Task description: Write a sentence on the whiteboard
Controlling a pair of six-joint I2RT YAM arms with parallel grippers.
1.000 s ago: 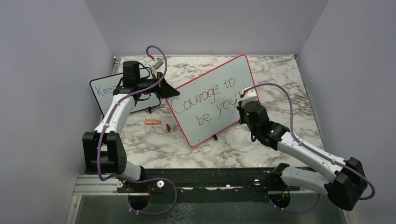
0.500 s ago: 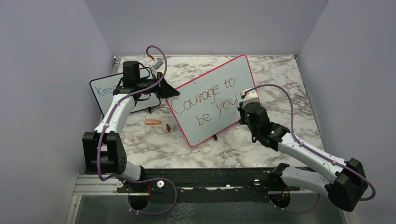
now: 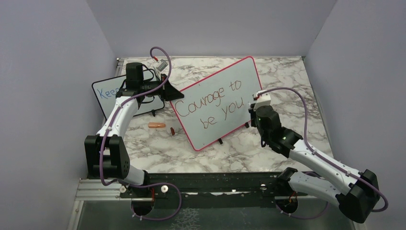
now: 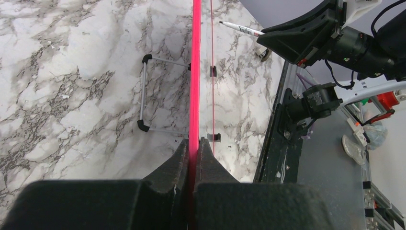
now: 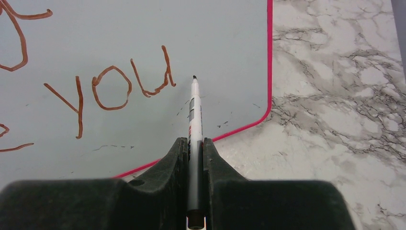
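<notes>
The whiteboard [image 3: 218,103] with a red-pink frame stands tilted mid-table. The sentence [image 3: 210,103] in dark red-brown reads "Courage to be you" in two lines; "you" shows in the right wrist view [image 5: 110,91]. My left gripper [image 3: 168,92] is shut on the board's left edge, seen edge-on as a pink strip [image 4: 194,72] between the jaws [image 4: 194,143]. My right gripper [image 3: 252,111] is shut on a white marker [image 5: 194,120]; its dark tip sits just right of the "u", close to the board surface. I cannot tell whether it touches.
A smaller black-framed board with blue writing [image 3: 107,93] stands behind the left arm. An orange-tan rod-like object [image 3: 156,125] and a small dark cap [image 3: 172,131] lie on the marble left of the whiteboard. The board's wire feet [image 4: 143,93] rest on the table.
My right arm has drawn back to the right, away from the end of "you". The left arm and the board have not moved.
</notes>
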